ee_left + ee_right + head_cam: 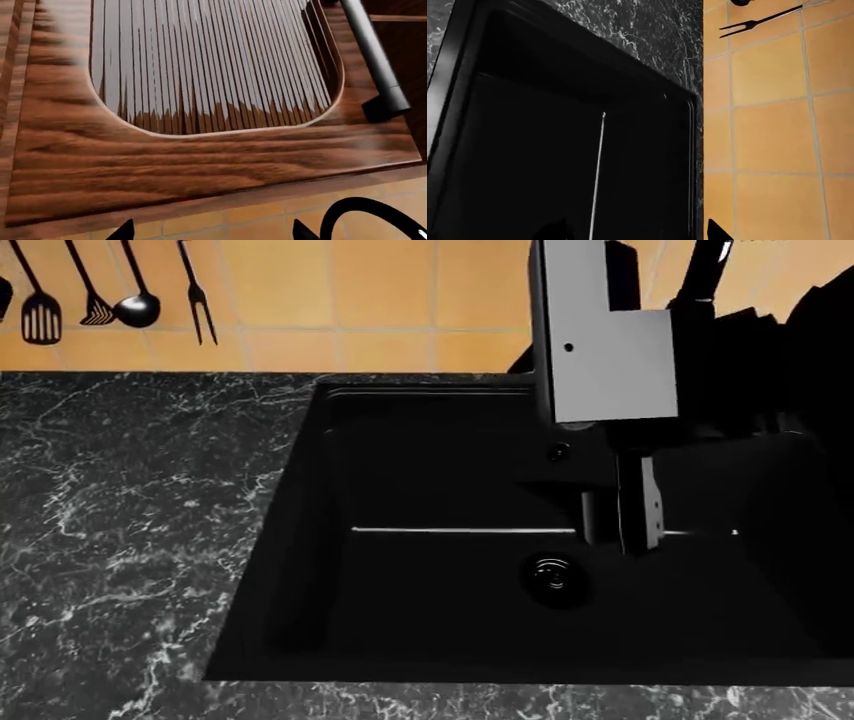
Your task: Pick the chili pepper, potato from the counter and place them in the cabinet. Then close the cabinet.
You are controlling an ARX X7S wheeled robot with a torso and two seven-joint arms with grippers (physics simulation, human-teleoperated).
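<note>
Head view shows the counter [120, 540], black-grey marble with white veins, wrapped around a matte black sink [441, 570] with a round drain [554, 577] in its floor. One of my arms [607, 350] stands as a grey and black column over the sink's far right part; I cannot tell from this view which arm it is. Utensils [94, 300] hang on the orange tile wall [334, 300] beyond. My left gripper [213, 235] shows only two dark fingertips [123, 232], set apart, and just ahead of them is a wooden cabinet door [200, 165] with a ribbed panel [213, 65] and a black bar handle [373, 55]. My right gripper [637, 232] also shows two tips apart, holding nothing, pointing over the sink basin beside the tiles. Neither the chili pepper nor the potato appears in any view.
</note>
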